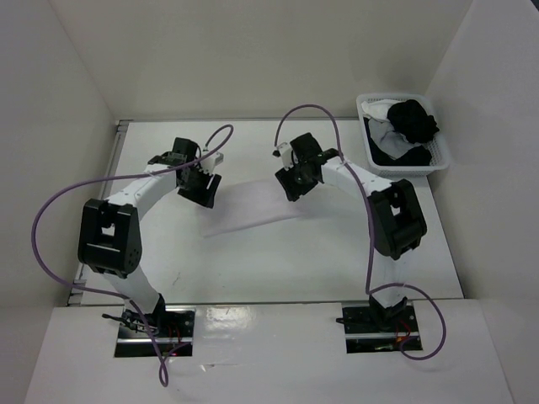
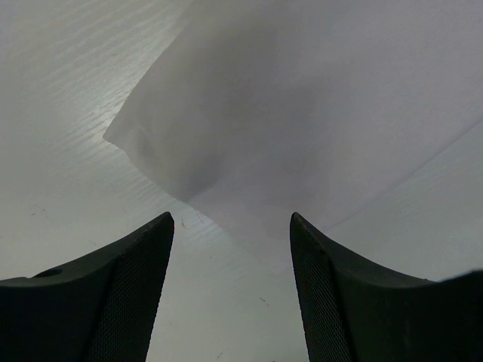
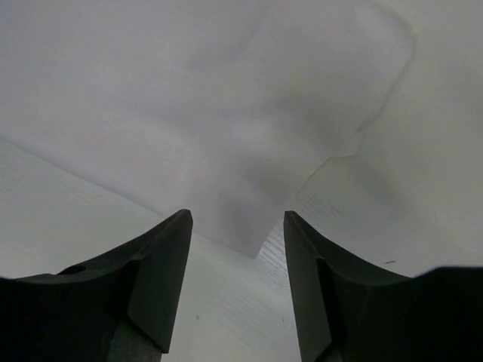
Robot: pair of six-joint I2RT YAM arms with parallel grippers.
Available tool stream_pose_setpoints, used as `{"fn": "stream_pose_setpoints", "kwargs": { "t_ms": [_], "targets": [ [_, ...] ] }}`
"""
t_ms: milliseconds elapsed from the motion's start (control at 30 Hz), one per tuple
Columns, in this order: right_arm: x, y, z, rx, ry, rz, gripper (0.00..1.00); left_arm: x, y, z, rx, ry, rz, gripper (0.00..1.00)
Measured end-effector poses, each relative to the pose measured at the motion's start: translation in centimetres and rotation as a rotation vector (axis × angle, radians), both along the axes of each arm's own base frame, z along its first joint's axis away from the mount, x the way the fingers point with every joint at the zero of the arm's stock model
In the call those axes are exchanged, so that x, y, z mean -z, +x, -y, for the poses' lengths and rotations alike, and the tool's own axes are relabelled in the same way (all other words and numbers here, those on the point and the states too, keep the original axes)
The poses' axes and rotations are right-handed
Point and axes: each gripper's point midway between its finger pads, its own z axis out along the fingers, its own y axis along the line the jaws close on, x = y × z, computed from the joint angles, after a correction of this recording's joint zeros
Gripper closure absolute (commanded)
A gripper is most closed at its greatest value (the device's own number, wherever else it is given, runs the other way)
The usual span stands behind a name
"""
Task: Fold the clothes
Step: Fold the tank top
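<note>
Cloth of plain white, with no mark on it, makes up the shirt (image 1: pixel 253 206), which lies flat on the table (image 1: pixel 337 261) as a pale slanted sheet that barely stands out from the white top. Both grippers hang low over it, one at each end. The left gripper (image 2: pixel 232 219) is at the shirt's left end with its jaws fairly wide. In the left wrist view its two dark fingers (image 2: pixel 143 264) frame mostly bare table, and a folded corner of the shirt lies just ahead of the tips, apart from both fingers, so nothing is held. The right gripper (image 3: pixel 238 215) is at the shirt's right end, jaws parted to a middling gap. In the right wrist view a pointed fold of the shirt's edge reaches into the gap between the fingertips, yet the fingers (image 3: pixel 158 256) stand clear of it on both sides and do not pinch it. Whether either gripper's tips touch the table I cannot tell. Well to the right of the shirt and farther back, a white lattice basket (image 1: pixel 404 172) holds black cloth (image 1: pixel 413 122) heaped over some white cloth (image 1: pixel 379 133). Purple cables (image 1: pixel 46 219) loop from the arms on either side of the shirt.
</note>
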Motion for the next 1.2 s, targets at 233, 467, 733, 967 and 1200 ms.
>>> {"fn": "stream_pose_setpoints", "kwargs": {
  "t_ms": [233,467,733,967,1200],
  "targets": [
    [-0.2,1.7,3.7,0.083,0.121,-0.068,0.22,0.6,0.3,-0.4,-0.020,0.023,-0.004,0.30],
    [1.0,3.3,4.5,0.099,0.178,-0.114,0.22,3.1,0.5,-0.8,-0.051,0.048,-0.058,0.55],
    [3.3,2.2,3.7,0.057,0.197,-0.202,0.22,3.2,-0.2,0.6,0.020,-0.088,-0.102,1.00],
    [3.0,2.4,4.0,0.042,0.225,-0.202,0.20,-1.3,1.9,-0.6,0.098,-0.366,-0.061,1.00],
    [2.7,3.6,6.7,0.093,0.289,-0.207,0.17,1.7,3.1,-3.1,0.109,-0.512,-0.142,1.00]
  ]
}}
